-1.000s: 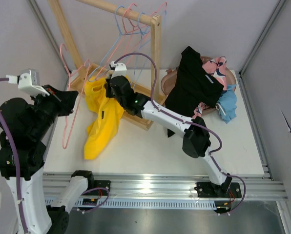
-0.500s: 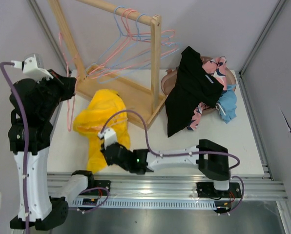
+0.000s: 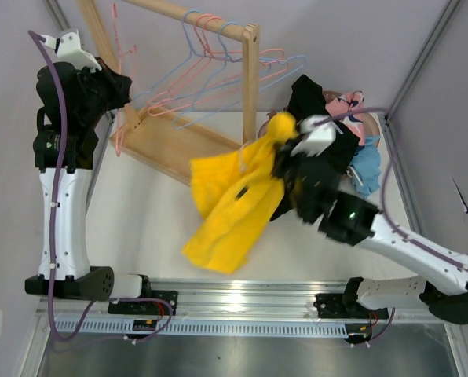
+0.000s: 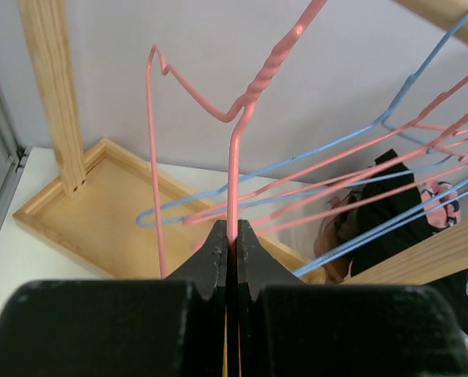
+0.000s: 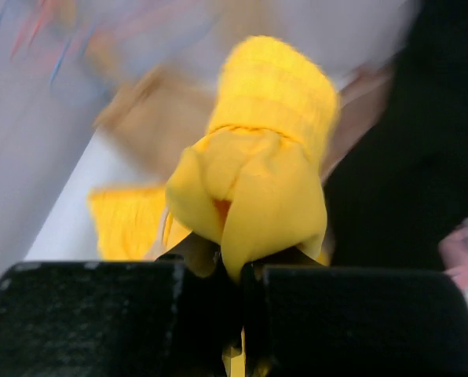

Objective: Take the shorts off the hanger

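Observation:
The yellow shorts [image 3: 238,204] hang free of the hanger, bunched in my right gripper [image 3: 290,145] and trailing down to the table's front middle. In the right wrist view the shorts [image 5: 257,157] fill the shut jaws of the gripper [image 5: 238,259]. My left gripper [image 3: 118,88] is raised at the far left, shut on the empty pink wire hanger [image 3: 122,118]. In the left wrist view the hanger [image 4: 235,149] runs straight up from the shut jaws of the gripper [image 4: 234,236], near the rack's post.
A wooden rack [image 3: 250,86] with a tray base [image 3: 167,145] stands at the back left, with several pink and blue hangers [image 3: 218,59] on its rail. A basket with black clothing [image 3: 316,114] and a blue cloth [image 3: 367,169] sits at the back right.
My right arm swung from the front left up to the right with the shorts, lifting them off the table. My left arm moved back with the pink hanger toward the rack.

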Robot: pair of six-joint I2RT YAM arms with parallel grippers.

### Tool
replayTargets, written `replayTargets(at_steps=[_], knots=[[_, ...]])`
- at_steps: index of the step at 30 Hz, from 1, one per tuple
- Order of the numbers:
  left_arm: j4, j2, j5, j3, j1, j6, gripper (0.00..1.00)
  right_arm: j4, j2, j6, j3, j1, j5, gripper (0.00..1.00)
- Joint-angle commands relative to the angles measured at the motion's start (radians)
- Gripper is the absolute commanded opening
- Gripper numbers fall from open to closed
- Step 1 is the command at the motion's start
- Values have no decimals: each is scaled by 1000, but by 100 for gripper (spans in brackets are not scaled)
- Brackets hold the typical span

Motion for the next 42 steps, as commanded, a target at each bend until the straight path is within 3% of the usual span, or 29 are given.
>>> replayTargets(at_steps=[1, 2, 4, 5, 8, 13, 17, 21, 24, 25, 26, 28, 32, 36, 39, 42], knots=[[70, 21, 53, 88, -3, 8, 0, 129, -57, -238, 172, -262, -30, 0], [70, 33, 57, 101, -3, 9, 0, 147, -28, -264, 215, -428, -91, 0], [74, 44, 62, 110, -2, 17, 0, 166, 22, -253, 339, -598, -267, 0], [79, 54, 60, 115, -2, 22, 0, 172, 94, -217, 379, -740, -320, 0], [86, 80, 51, 139, 0, 37, 0, 172, 278, -123, 531, -949, -501, 0], [79, 149, 60, 187, 6, 35, 1, 268, 551, -78, 665, -1088, -659, 0], [85, 177, 74, 200, 6, 43, 1, 282, 740, -55, 700, -1137, -652, 0], [71, 212, 80, 239, 6, 60, 1, 288, 846, -39, 648, -1160, -589, 0], [44, 235, 94, 283, 6, 77, 1, 327, 829, -8, 504, -1164, -542, 0], [36, 251, 111, 302, 6, 78, 1, 333, 799, 15, 471, -1166, -534, 5], [31, 254, 129, 305, 6, 83, 1, 332, 784, 33, 411, -1166, -525, 49], [42, 260, 166, 305, 4, 89, 2, 313, 725, 96, 357, -1164, -502, 97], [60, 303, 258, 345, 1, 129, 3, 308, 607, 149, 201, -1146, -511, 100], [37, 401, 330, 499, -9, 183, 3, 373, 463, 182, -57, -1132, -537, 99], [-13, 464, 324, 555, -40, 241, 3, 403, 350, 224, -209, -1131, -560, 99], [-15, 476, 312, 518, -75, 267, 3, 424, 256, 242, -292, -1131, -568, 99]])
